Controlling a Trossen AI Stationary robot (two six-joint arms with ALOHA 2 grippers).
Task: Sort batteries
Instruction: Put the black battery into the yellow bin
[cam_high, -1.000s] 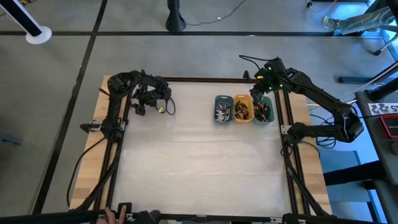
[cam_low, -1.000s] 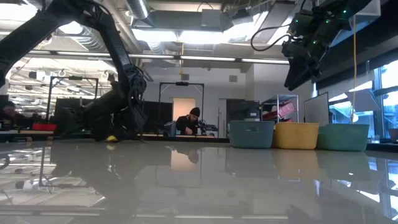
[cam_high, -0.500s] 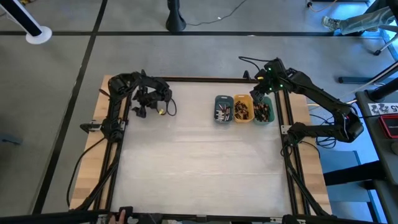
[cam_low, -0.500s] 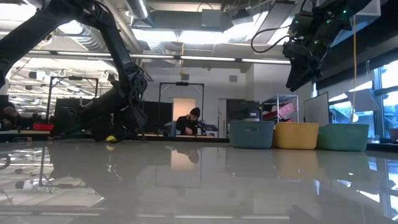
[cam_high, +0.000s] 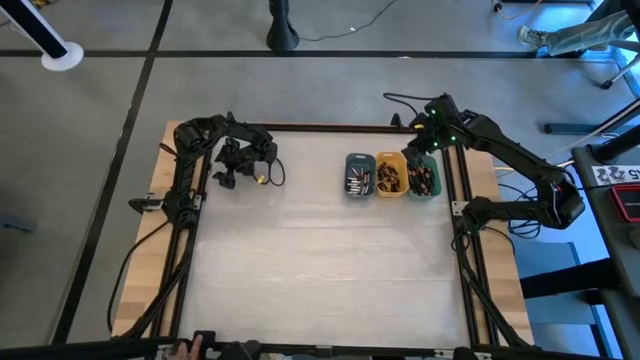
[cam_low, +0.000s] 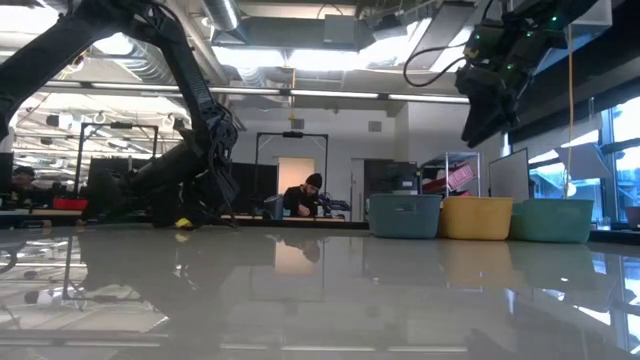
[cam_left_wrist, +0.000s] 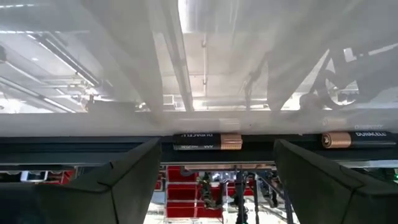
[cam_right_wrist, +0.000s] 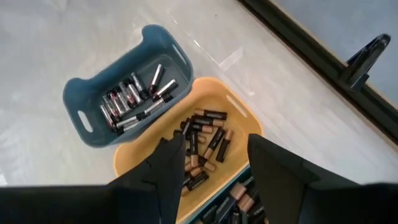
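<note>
Two black-and-copper batteries lie on their sides on the table in the left wrist view. One battery (cam_left_wrist: 207, 142) is between the fingers of my open left gripper (cam_left_wrist: 214, 177), which stand on either side of it without touching. The other battery (cam_left_wrist: 352, 139) lies off to one side. This gripper (cam_high: 262, 172) is low at the table's far left. My right gripper (cam_right_wrist: 214, 163) hangs open and empty above the orange tray (cam_right_wrist: 233, 112). More batteries fill the slate-blue tray (cam_right_wrist: 134, 53), the orange tray (cam_high: 391, 174) and the green tray (cam_high: 424, 178).
The three trays stand side by side at the table's far right (cam_low: 475, 218). A dark rail (cam_high: 300, 127) runs along the table's far edge. The wide pale tabletop (cam_high: 320, 260) stretches toward the near edge. A person sits in the room behind (cam_low: 305, 195).
My left gripper has rolled a little at the wrist without leaving its place low at the table's far left.
</note>
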